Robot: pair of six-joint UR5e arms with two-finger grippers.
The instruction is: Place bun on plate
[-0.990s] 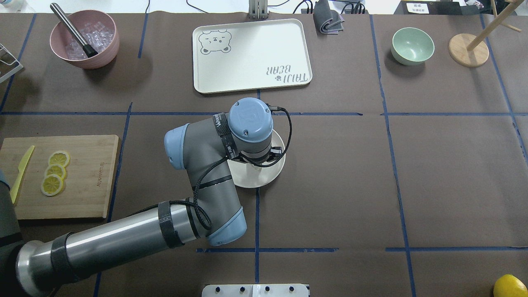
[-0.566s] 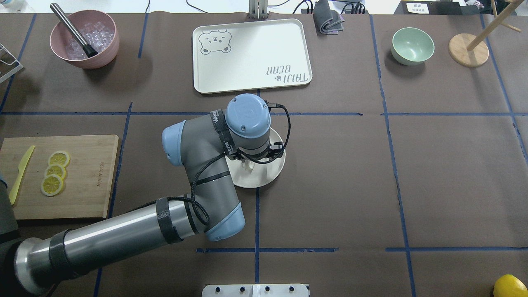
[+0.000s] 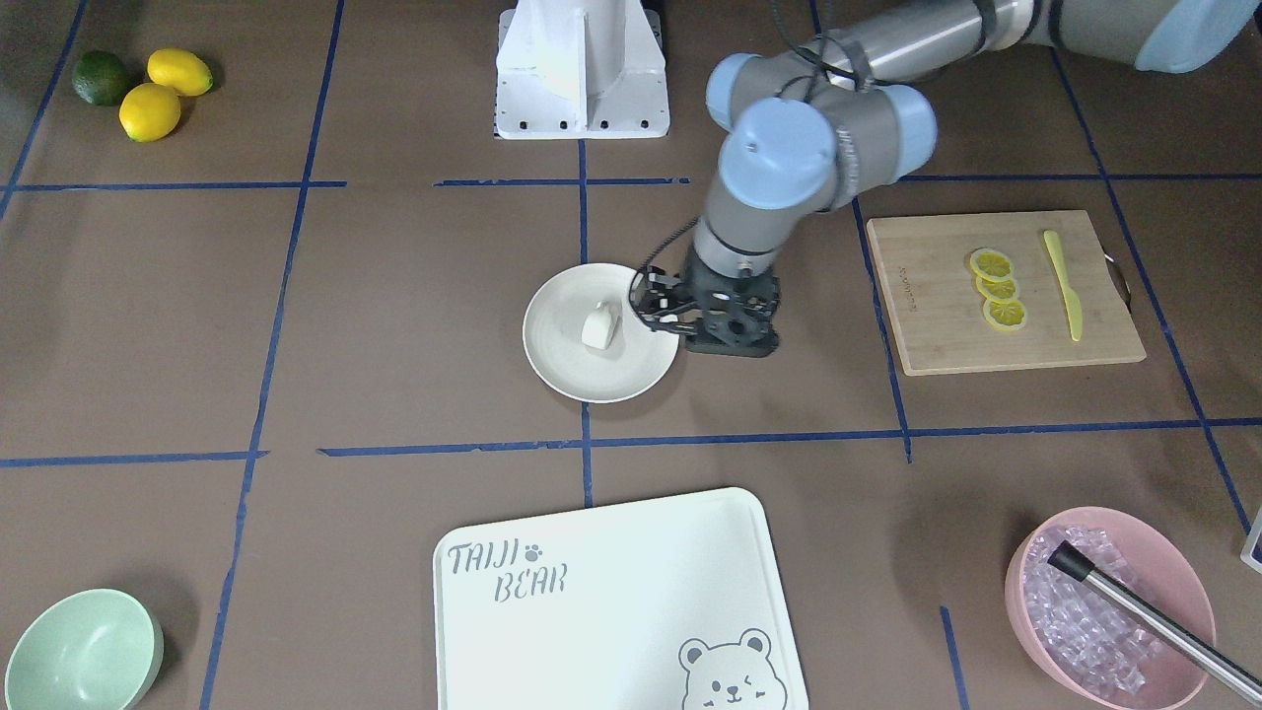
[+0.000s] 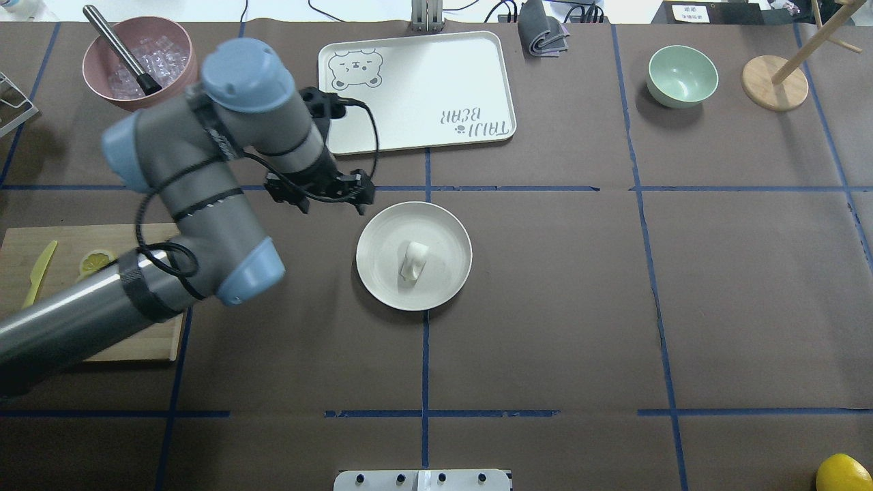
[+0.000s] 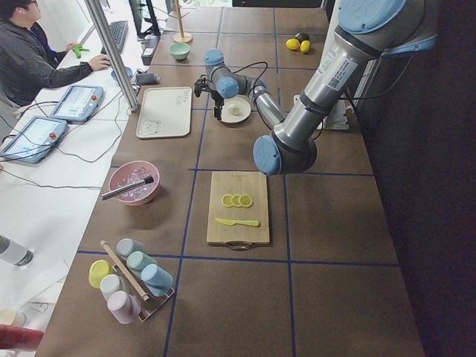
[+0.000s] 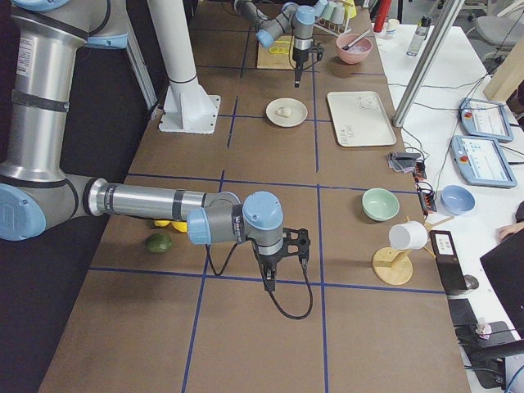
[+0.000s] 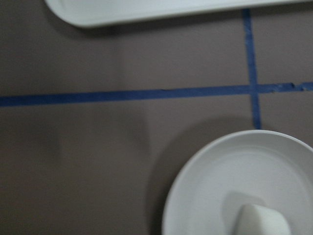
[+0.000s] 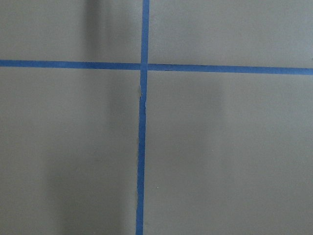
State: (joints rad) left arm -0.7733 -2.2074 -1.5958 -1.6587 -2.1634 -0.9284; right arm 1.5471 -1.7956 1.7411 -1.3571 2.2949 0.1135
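The bun (image 4: 413, 262) lies on the plate (image 4: 382, 232) at the desk's centre. Our left claw (image 4: 331, 204) hangs spread, empty, beside its rim; our right claw is open and empty too.

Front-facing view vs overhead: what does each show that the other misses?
Front-facing only: a green lime near the table corner. Overhead only: a folded grey cloth and a wooden stand at the far edge. Both: the bun lying on the plate, with the left gripper off to one side, empty.
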